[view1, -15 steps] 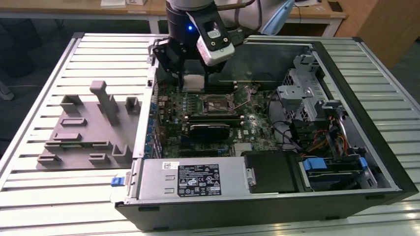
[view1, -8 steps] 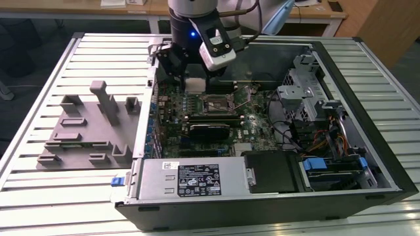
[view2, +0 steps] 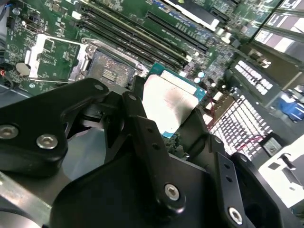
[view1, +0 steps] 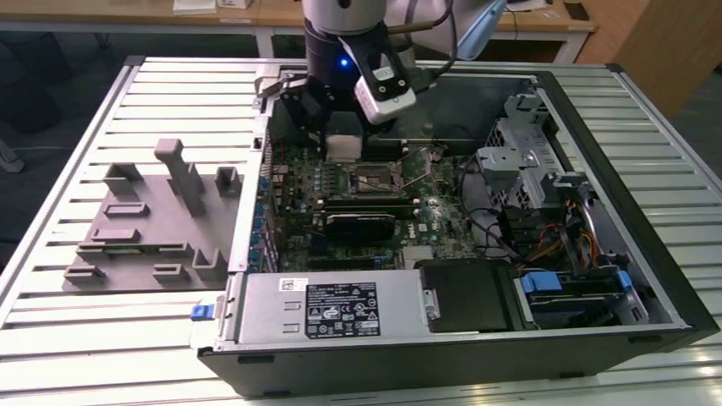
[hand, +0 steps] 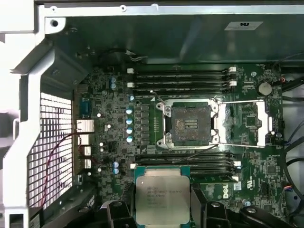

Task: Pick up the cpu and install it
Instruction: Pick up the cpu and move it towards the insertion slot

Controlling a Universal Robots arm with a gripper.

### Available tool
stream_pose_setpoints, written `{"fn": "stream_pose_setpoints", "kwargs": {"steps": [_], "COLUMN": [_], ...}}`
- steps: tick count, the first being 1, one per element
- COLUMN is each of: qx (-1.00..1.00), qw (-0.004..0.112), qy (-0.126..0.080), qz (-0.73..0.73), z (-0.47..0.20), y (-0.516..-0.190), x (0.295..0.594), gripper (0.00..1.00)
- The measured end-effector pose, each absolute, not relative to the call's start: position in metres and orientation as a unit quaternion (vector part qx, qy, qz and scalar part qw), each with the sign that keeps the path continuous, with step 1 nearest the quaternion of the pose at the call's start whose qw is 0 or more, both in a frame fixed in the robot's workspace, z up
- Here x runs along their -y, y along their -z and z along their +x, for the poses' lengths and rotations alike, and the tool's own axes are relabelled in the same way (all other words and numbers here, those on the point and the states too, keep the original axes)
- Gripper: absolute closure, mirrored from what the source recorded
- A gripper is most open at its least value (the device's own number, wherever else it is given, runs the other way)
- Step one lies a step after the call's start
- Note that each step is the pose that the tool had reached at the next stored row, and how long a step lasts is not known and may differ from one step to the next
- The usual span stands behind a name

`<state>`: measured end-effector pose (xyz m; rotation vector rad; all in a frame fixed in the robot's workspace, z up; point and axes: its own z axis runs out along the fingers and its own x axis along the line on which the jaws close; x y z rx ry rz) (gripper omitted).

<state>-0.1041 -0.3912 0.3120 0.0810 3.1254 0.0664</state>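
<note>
Exterior view: one gripper (view1: 338,135) hanging inside an open computer case (view1: 665,279), pinching the cpu (view1: 343,150) by two opposite edges, silvery lid showing. The socket (view1: 378,179) is bare and lies just below and a little aside of the gripper, apart from the cpu. A grey tray (view1: 147,220) with moulded posts sits well away from the gripper, outside the case, on the slatted table (view1: 68,338). The power supply (view1: 327,309), across the board from the gripper, carries white labels; I leave their print unread. Second wrist view: the cpu (view2: 171,102) is clamped between the black fingers (view2: 140,123). The socket (view2: 111,71) is near, beyond the fingertips, with its hinged frame (view2: 52,57) standing open beside it. First wrist view: the cpu (hand: 162,194) sits lid uppermost with lines of print on it. The socket (hand: 191,124) ahead of the gripper is empty, with memory slots (hand: 180,78) between the two and again beyond. A sticker (hand: 243,25) sits on the case wall far ahead. Step in hand, as I judge it: pick-up is done, the cpu is carried near the socket and not yet seated. Seating would call for the cpu squared and centred over the socket, set down without force.
</note>
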Motion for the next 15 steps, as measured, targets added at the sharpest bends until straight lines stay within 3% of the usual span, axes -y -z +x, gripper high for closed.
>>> {"fn": "stream_pose_setpoints", "kwargs": {"steps": [15], "qx": [-0.999], "qw": [0.001], "qy": [-0.021], "qz": [0.026], "z": [-0.078], "y": [-0.3], "x": [0.383], "gripper": [0.45]}}
